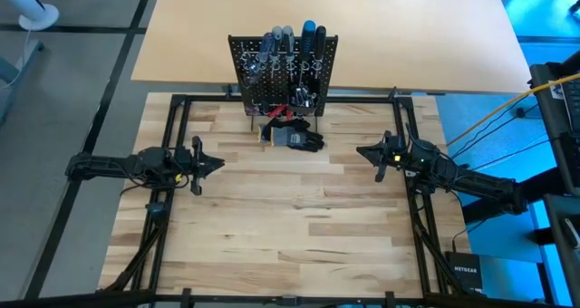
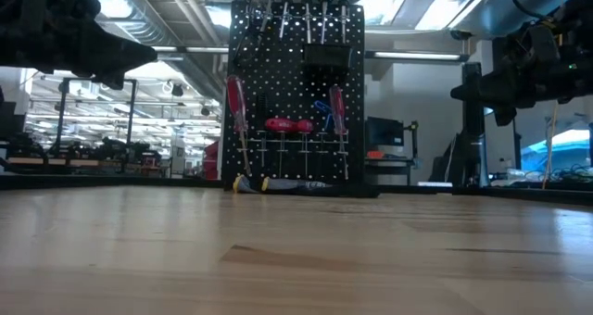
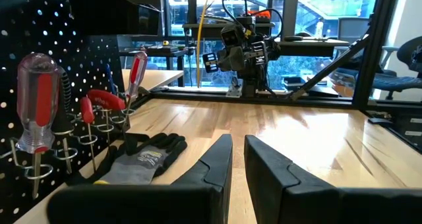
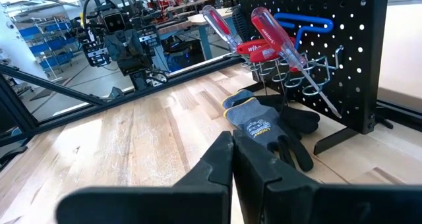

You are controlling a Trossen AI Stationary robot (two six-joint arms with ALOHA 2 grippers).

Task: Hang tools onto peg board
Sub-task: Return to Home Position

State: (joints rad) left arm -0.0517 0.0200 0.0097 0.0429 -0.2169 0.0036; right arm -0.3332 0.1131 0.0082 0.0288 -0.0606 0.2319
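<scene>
The black peg board stands upright at the table's far middle. Screwdrivers hang in its ring holders: red-handled ones on the front, and black and blue handles along the top. A dark grey glove lies flat on the table at the board's foot. My left gripper hovers level at the table's left, shut and holding nothing. My right gripper hovers level at the right, shut and holding nothing. Both point toward the middle, well short of the board.
A black frame runs around the wooden work surface. A second glove with a yellow-edged cuff lies at the board's foot beside the first. Open wood stretches between the two grippers and toward the near edge. A tan table lies behind the board.
</scene>
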